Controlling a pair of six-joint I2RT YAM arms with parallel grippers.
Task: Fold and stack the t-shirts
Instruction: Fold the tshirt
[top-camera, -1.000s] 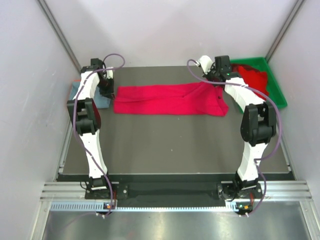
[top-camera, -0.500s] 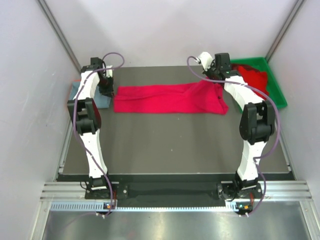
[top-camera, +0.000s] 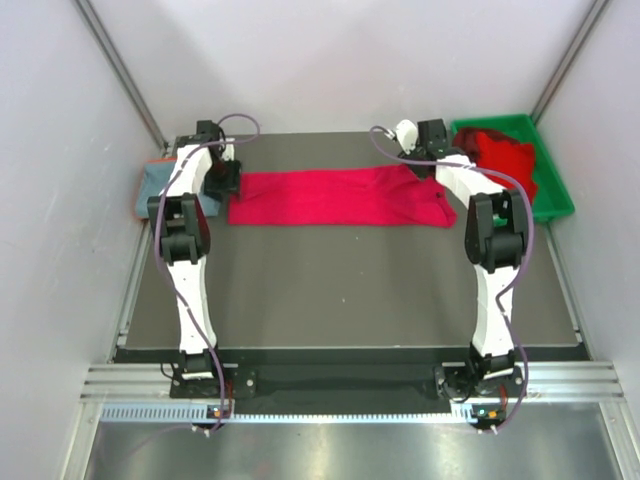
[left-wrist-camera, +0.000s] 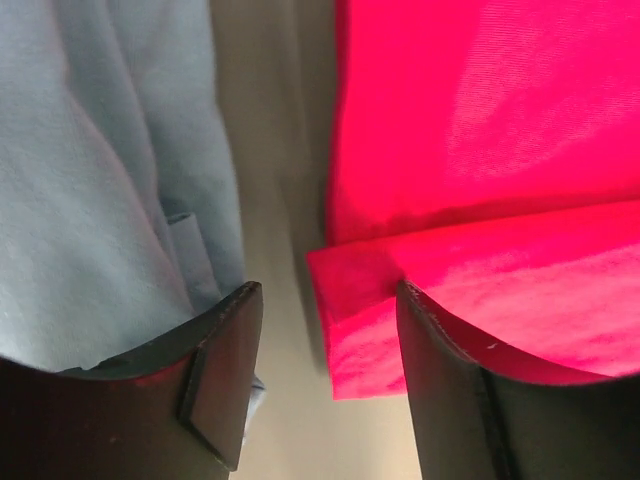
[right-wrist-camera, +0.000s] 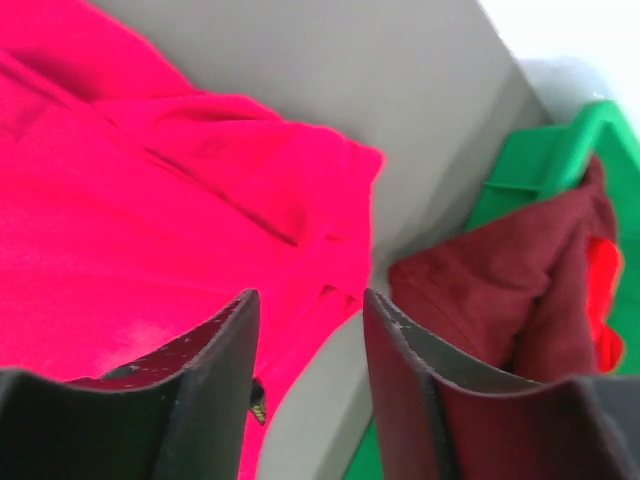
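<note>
Change: a second ago both grippers were clamped on the ends of the red t-shirt (top-camera: 335, 197). Now both are spread, the arms have shifted slightly inward, and the raised right end of the cloth lies flatter.
Red t-shirt: folded into a long band on the far half of the tabletop (top-camera: 350, 290). Its long axis runs left to right.
Left gripper (left-wrist-camera: 328, 300): jaws apart, holding nothing, over the band's left end. One corner of the red cloth lies below the gap.
Right gripper (right-wrist-camera: 308, 298): jaws apart, holding nothing, above the band's right end.
Grey-blue t-shirt (top-camera: 158, 186): at the tabletop's left edge, just beside the left gripper. A strip of bare tabletop separates it from the red band.
Dark red t-shirt (top-camera: 500, 152): bunched in the green bin (top-camera: 550, 190) at the far right.
Arm pose: both arms reach far forward, wrists bent down over the cloth ends.
</note>
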